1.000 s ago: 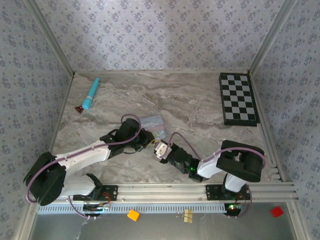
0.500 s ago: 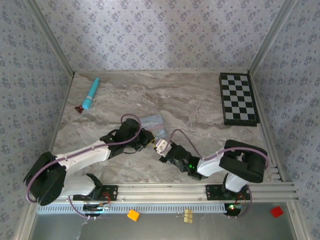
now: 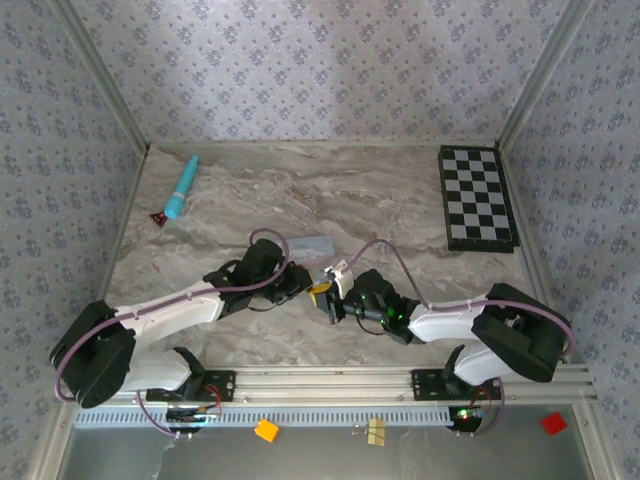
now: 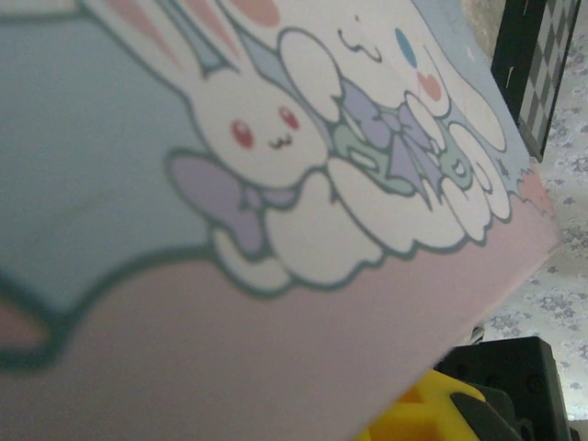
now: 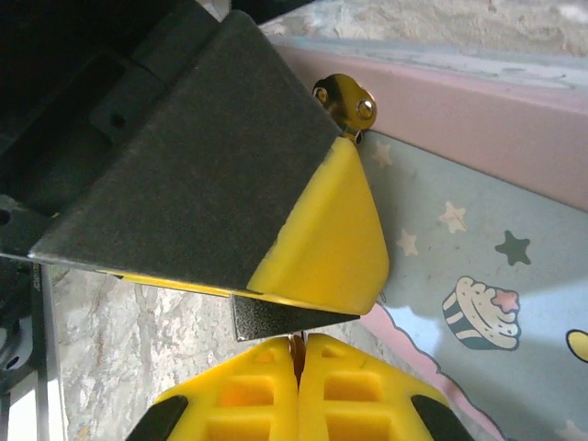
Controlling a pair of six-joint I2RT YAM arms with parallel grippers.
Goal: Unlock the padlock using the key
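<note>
The padlock (image 5: 276,317), a small black textured block, sticks out from under my left gripper's black-padded, yellow-tipped finger (image 5: 322,239), which presses on it; the opposite finger is hidden. My right gripper (image 5: 299,344) is shut just below the block, with the thin edge of the key (image 5: 298,342) pinched between its yellow fingertips and pointing at the padlock's underside. From above, the left gripper (image 3: 298,282) and right gripper (image 3: 325,290) meet tip to tip beside the pale blue cartoon tin (image 3: 308,245). The tin's printed lid (image 4: 230,184) looms close in the left wrist view.
A small brass fitting (image 5: 344,99) shows at my left gripper's fingertip. A black-and-white chessboard (image 3: 477,197) lies at the far right, and a teal pen-shaped tool (image 3: 182,187) at the far left. Papered walls close in three sides.
My right arm has turned its gripper, still close to the left gripper, and its jaws have closed. The left arm has shifted slightly right beside the tin.
</note>
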